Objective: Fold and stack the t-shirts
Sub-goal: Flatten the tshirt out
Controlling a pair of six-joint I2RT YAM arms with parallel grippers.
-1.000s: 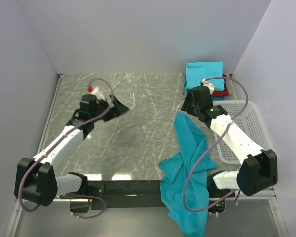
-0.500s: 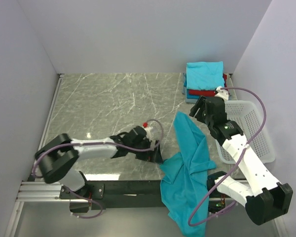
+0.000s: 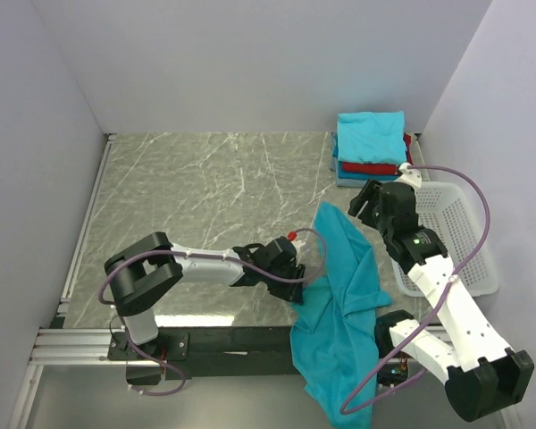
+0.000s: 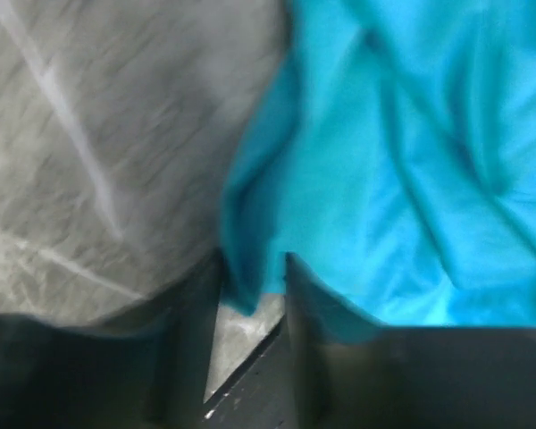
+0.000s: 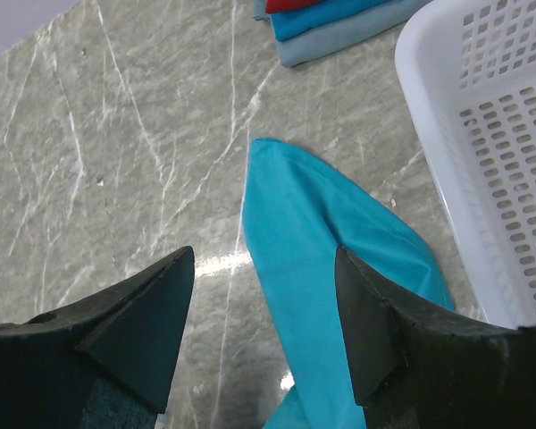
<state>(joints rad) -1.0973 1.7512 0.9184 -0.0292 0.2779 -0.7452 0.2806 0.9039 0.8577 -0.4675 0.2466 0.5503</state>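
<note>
A loose teal t-shirt point(image 3: 344, 295) lies crumpled at the table's front right and hangs over the near edge. My left gripper point(image 3: 293, 288) reaches across to its left edge. In the left wrist view the jaws point(image 4: 250, 268) stand narrow, with a fold of the teal cloth point(image 4: 411, 134) between the closing fingertips. My right gripper point(image 3: 377, 201) hovers open above the shirt's far corner point(image 5: 313, 241), with nothing between its fingers point(image 5: 156, 304). A stack of folded t-shirts point(image 3: 371, 134), teal on top with red point(image 3: 375, 168) and blue under it, sits at the back right.
A white lattice basket point(image 3: 447, 232) stands along the right edge, close beside my right arm, and shows in the right wrist view point(image 5: 491, 134). Grey marble table point(image 3: 205, 197) spreads left of the shirt. White walls close in the back and both sides.
My left arm swung from the far left across to the shirt's left edge, and its jaws are closing from wide onto the cloth. My right gripper drifted slightly right, still open.
</note>
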